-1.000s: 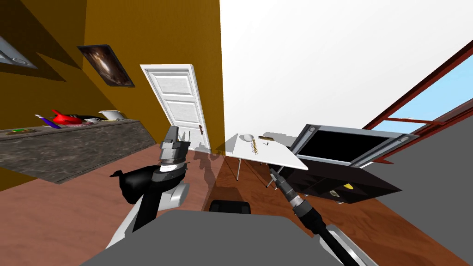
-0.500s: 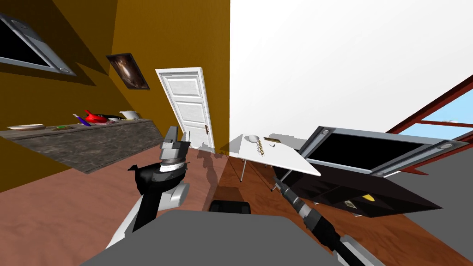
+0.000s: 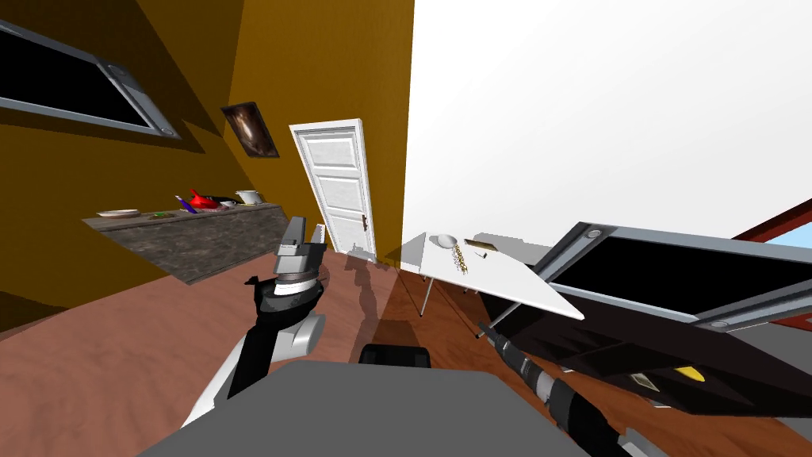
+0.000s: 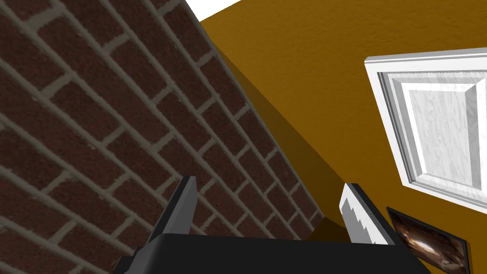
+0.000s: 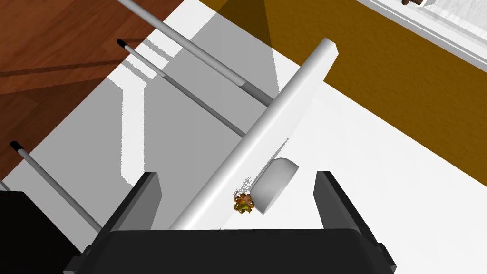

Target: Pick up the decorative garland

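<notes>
Fingers of the right gripper (image 5: 235, 177) stand spread wide, empty, touching nothing. Between them show the white table (image 5: 280, 102) edge, a white bowl (image 5: 273, 185) and, just beside it, the garland (image 5: 243, 203), a short gold-brown beaded strand lying on the tabletop at 5 o'clock of the bowl. The right arm stretches low toward the table's near edge. The left gripper (image 4: 268, 185) is raised upright, well apart at 9 o'clock, fingers likewise parted.
</notes>
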